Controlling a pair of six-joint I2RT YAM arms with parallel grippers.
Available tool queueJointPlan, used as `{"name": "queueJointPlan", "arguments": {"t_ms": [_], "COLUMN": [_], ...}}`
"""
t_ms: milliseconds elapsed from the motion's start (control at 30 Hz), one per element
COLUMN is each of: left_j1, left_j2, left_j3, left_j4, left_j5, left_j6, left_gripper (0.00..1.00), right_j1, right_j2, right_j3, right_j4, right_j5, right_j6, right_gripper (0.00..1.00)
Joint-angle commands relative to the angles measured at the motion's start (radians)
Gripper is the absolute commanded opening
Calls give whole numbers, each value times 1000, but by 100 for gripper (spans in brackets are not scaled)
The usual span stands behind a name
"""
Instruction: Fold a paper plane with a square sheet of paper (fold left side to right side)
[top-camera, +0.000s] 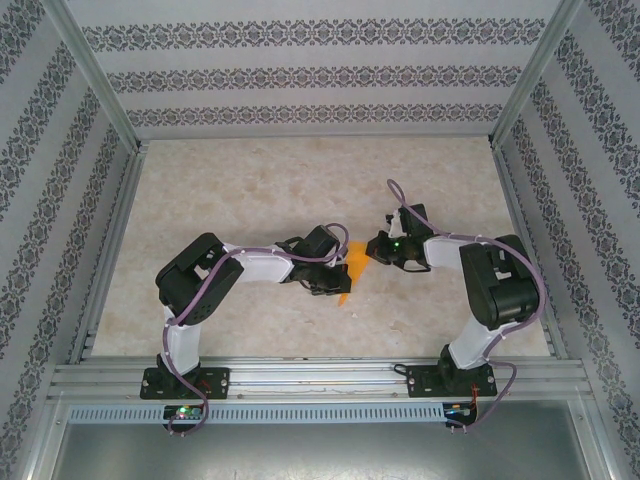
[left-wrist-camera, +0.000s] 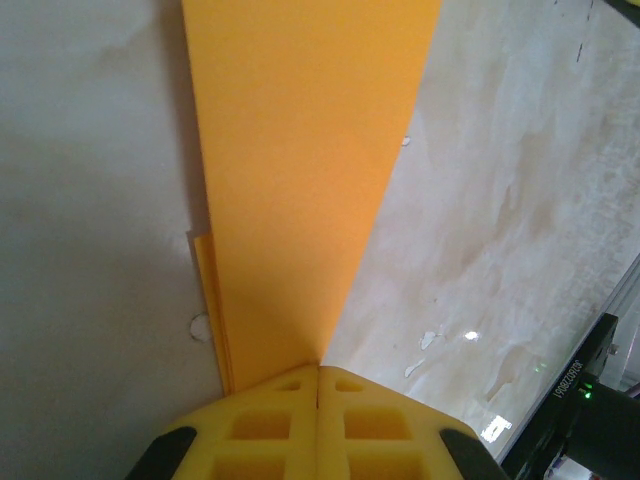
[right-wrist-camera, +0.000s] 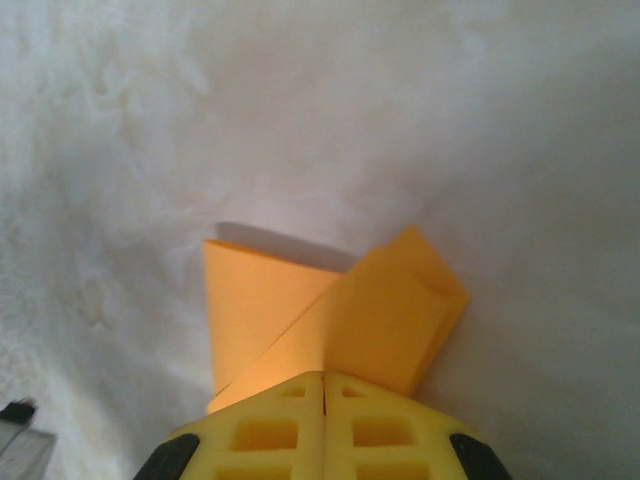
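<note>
We judge the orange paper (left-wrist-camera: 300, 180), a creased wedge touching our closed-together left fingers (left-wrist-camera: 265, 425) and right fingers (right-wrist-camera: 385, 430), mostly folded, wings pending.

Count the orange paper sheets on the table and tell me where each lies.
1. The folded bright orange paper sheet lies at the marbled table's middle, between left tool and right tool, partly covered; another could hide beneath.

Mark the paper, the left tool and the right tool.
paper (left-wrist-camera: 300, 180), left wrist view, middle of its orange face.
left tool (left-wrist-camera: 318, 372), left wrist view, seam between its fingertips.
right tool (right-wrist-camera: 324, 378), right wrist view, seam between its fingertips.
</note>
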Motion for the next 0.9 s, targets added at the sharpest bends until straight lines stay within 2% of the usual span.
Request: {"name": "queueJointPlan", "arguments": {"t_ms": [0, 300, 867], "left_j1": [-14, -14, -15], "left_j2": [66, 63, 66], "left_j3": [-55, -54, -53], "left_j4": [-177, -186, -183], "left_j5": [-65, -63, -62], "left_j6": [14, 15, 16], "left_gripper": [0, 0, 0], "right_j1": [-23, -72, -156], "right_j2": [30, 90, 123], "right_j3": [37, 69, 160], "right_j4": [-3, -19, -34], "right_j5": [18, 14, -69], "right_j6": [-31, -42, 7], "right_gripper": [0, 0, 0]}}
